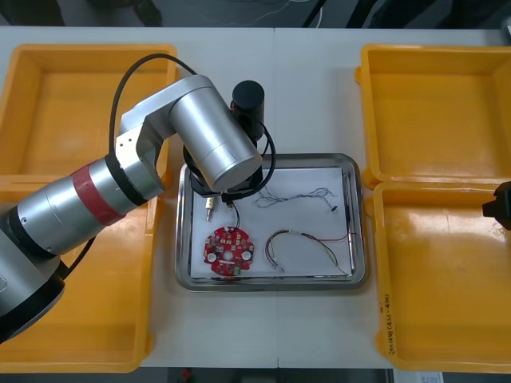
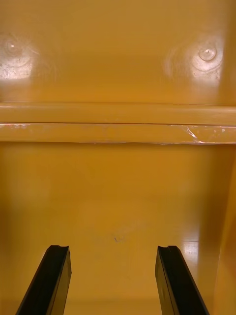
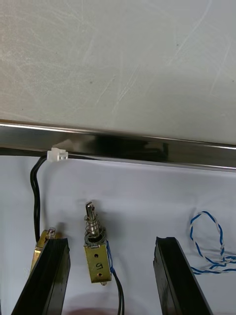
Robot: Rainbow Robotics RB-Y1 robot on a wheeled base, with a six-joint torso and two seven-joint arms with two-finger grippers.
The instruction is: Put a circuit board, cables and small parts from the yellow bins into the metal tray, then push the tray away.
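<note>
The metal tray (image 1: 358, 239), white inside, lies mid-table between the bins. In it lie a round red circuit board (image 1: 228, 249), a blue and white cable (image 1: 297, 195), a red and yellow cable (image 1: 307, 239) and two small metal parts (image 1: 209, 209). My left arm (image 1: 207, 140) reaches over the tray's far left corner. The left gripper (image 3: 112, 243) is open just above the lining. A small metal part (image 3: 96, 246) lies loose between its fingers, and a second one (image 3: 43, 238) lies by one finger. A black cable (image 3: 35, 197) with a white plug runs up to the tray rim (image 3: 147, 147).
Two yellow bins (image 1: 80, 104) stand at the left and two (image 1: 435, 112) at the right, their floors bare. My right arm (image 1: 499, 206) waits at the right edge, and the right gripper (image 2: 114, 248) hangs open over a bin floor (image 2: 118, 197). Bare table lies beyond the tray.
</note>
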